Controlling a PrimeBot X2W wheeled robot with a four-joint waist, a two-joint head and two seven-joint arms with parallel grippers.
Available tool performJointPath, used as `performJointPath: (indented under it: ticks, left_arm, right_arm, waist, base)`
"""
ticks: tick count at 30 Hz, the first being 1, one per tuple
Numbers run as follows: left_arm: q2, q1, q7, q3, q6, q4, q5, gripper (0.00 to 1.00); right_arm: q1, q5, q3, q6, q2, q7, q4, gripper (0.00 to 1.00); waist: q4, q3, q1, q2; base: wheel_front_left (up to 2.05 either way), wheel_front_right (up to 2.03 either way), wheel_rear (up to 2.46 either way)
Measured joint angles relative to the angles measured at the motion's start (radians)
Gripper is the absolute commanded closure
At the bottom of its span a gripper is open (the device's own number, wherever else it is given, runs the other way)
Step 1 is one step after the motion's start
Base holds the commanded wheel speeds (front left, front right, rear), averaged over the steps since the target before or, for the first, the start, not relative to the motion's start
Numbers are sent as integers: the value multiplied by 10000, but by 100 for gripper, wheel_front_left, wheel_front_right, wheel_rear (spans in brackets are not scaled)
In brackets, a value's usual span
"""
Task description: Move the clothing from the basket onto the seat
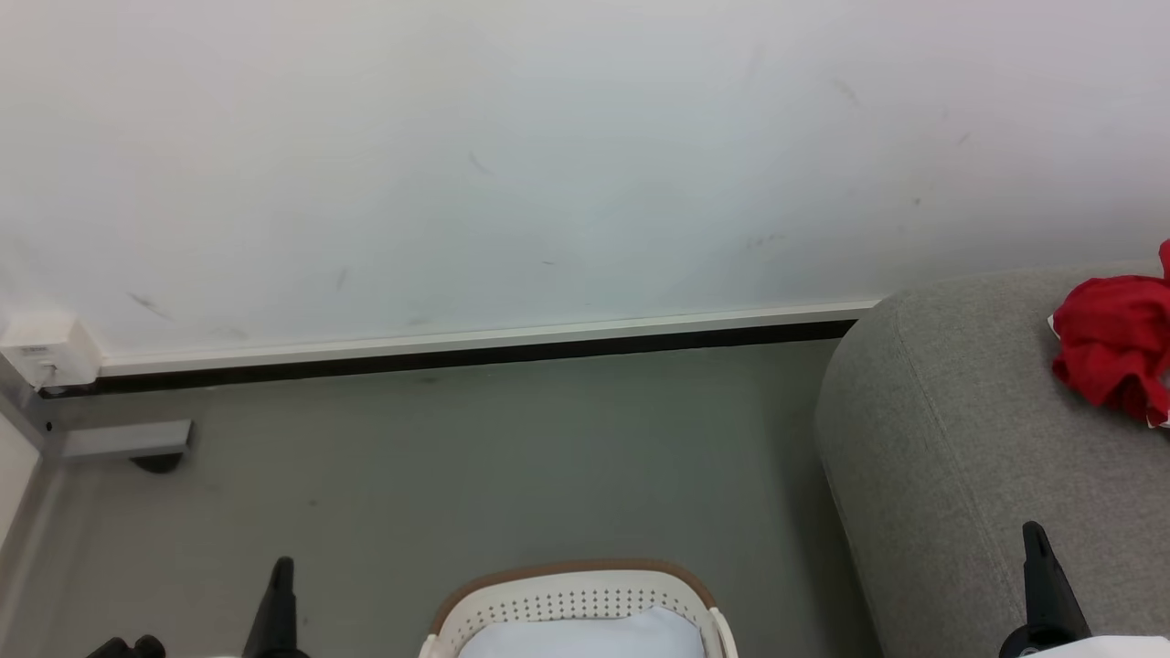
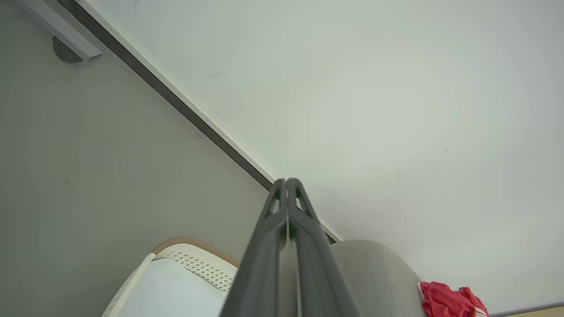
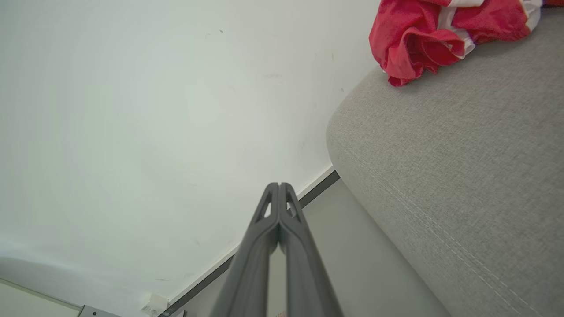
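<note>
My left jaws are clenched on nothing, tips pressed together, low at the left over bare floor (image 1: 548,457). That floor runs open up to the dark skirting (image 1: 457,355) under the white wall (image 1: 548,164). The basket (image 1: 567,599) sits bottom centre, its brown rim toward the wall, holding 1 pale cloth (image 1: 585,638). A strip of floor separates it from the rounded edge of the seat (image 1: 941,439). The clothing (image 1: 1111,352) lies crumpled on the seat top, well apart from the basket. My right jaws are clenched and empty, by the seat's near part.
</note>
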Motion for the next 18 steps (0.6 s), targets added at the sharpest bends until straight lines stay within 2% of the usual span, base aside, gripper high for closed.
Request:
performJointPath:
  ticks: [18]
  left_arm:
    - [-42, -308, 535, 171, -199, 73, -2033, 100]
  right_arm:
    - [-202, 2115, -167, 0, 2, 522, -21, 100]
  waist:
    - [108, 36, 0, 0]
  base:
    - [0, 0, 0]
